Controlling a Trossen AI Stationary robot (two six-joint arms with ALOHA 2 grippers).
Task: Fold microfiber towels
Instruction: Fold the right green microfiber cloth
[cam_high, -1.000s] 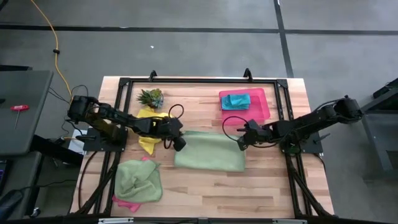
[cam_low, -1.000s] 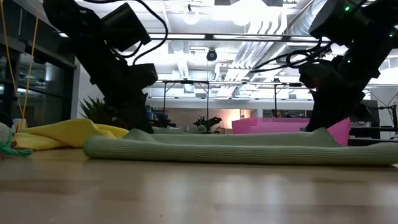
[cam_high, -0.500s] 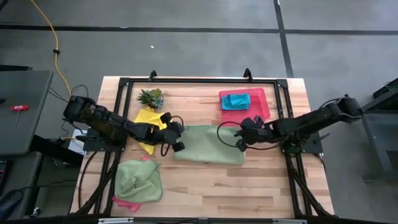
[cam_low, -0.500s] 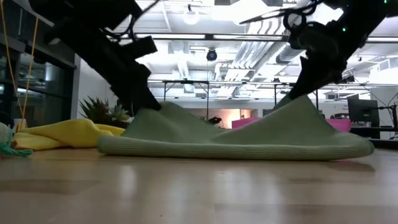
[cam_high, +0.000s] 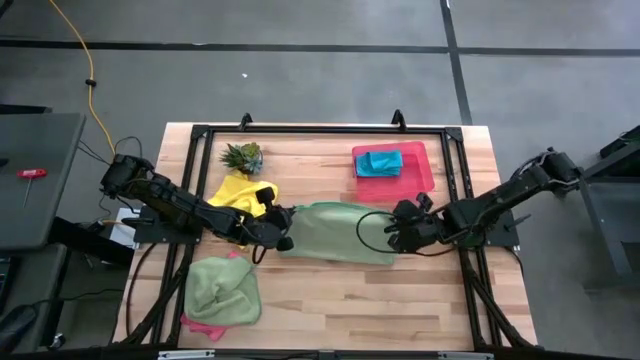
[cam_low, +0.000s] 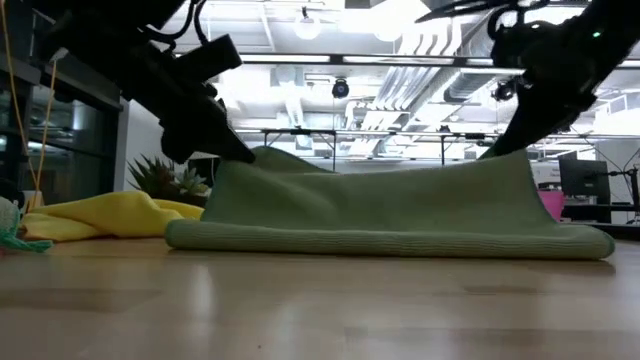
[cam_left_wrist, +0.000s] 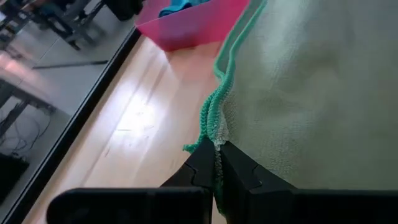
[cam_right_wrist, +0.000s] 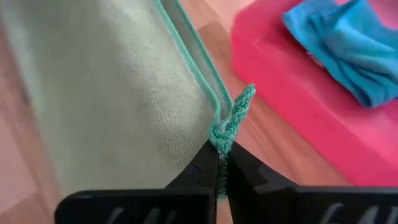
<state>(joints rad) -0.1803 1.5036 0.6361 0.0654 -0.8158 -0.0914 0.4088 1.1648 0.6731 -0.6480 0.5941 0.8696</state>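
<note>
A light green microfiber towel lies mid-table, its rounded near fold on the wood and its far part raised like a sheet. My left gripper is shut on its left raised corner and my right gripper on its right raised corner. A yellow towel lies crumpled behind my left arm. A second light green towel rests crumpled on a pink one at the near left. A teal towel lies in the pink tray. My left gripper pinches the towel's left raised corner at its teal-stitched hem between the two fingertips, with two hems lying together there. The fingers slant down from the table's left. The cloth runs up to the hold; its near fold stays on the table. My right gripper pinches the right raised corner by its teal-stitched hem between the fingertips; two stitched edges meet there. The fingers slant down from the table's right. The cloth is held up off the wood, stretched fairly straight toward the other corner.
A small spiky green plant stands at the far left beside the yellow towel. The pink tray sits at the far right. A black frame runs round the table. Bare wood lies along the near edge, right of the crumpled towels.
Both grippers, shut on the towel's corners, have risen and come a little toward the table's near edge, rolling as they went. The green towel, flat a second ago, now has its far part lifted into a raised sheet while its near fold has stayed on the table.
</note>
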